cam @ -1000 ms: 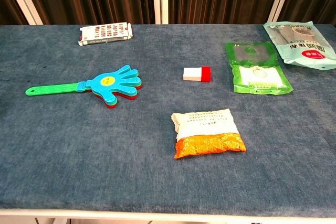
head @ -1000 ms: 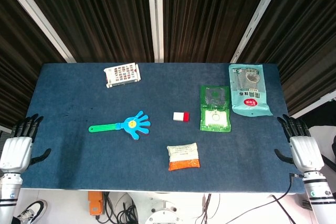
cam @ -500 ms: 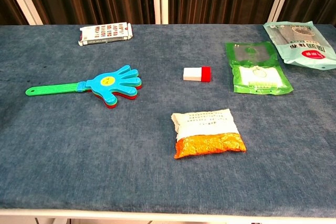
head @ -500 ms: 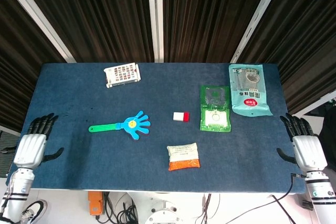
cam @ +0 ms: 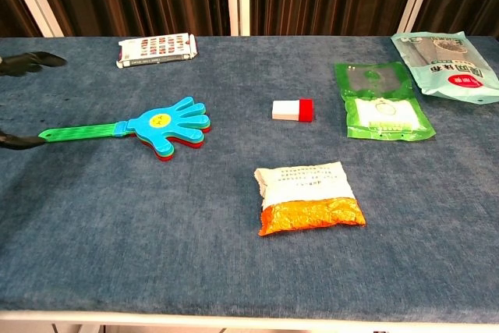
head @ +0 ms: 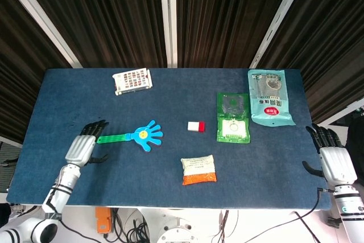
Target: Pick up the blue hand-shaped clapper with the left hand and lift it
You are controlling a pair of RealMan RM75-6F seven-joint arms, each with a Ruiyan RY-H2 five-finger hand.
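Head view: left hand (head: 79, 149) has swung in from the desk's left edge over the blue felt-covered desk (head: 170, 163) and now sits at the tail of the green handle. Fingers are spread and holding nothing, fingertips just short of or barely at the handle end; can't tell contact. The blue hand-shaped plastic clapper with green handle (head: 136, 135) lies flat, left of centre, same spot as a second ago, palm end pointing right. Right hand (head: 334, 163) is parked off the desk's right edge, fingers extended, empty, nearly static.

Chest view: clapper (cam: 148, 129) is flat on the desk, red layer showing under the blue palm. Only dark fingertips of the left hand (cam: 23, 62) enter at the left border, one above the handle tip and one beside it. These weren't there half a second back.

Read: approach is nearly done, grasp not started. Next is closing around the thin handle, which lies flush on the cloth, so a slip is likely.
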